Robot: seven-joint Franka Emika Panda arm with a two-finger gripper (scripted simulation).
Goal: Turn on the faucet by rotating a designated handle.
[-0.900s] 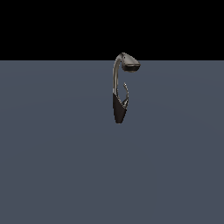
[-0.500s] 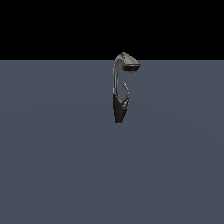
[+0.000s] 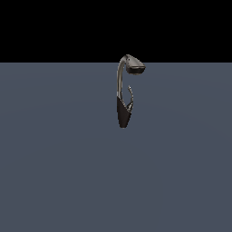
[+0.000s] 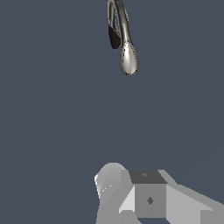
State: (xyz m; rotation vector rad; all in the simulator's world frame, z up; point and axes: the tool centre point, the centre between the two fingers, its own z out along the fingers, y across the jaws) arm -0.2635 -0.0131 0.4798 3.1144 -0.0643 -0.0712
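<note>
Wrist view cuts off the tool [image 4: 151,199] (fingers unseen, state unclear), well apart from the faucet [image 4: 124,43].

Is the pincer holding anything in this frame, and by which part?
Nothing is held. In the wrist view the pincer is far from the faucet, and its handle is untouched. Whether the pincer is open cannot be told.

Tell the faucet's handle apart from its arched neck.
The handle is a short, thin curved lever; the neck is much taller and thicker. The handle ends in a bare tip, while the neck arches over into a flat, wide spout head. Both are grey metal and rise from the dark cone base.
</note>
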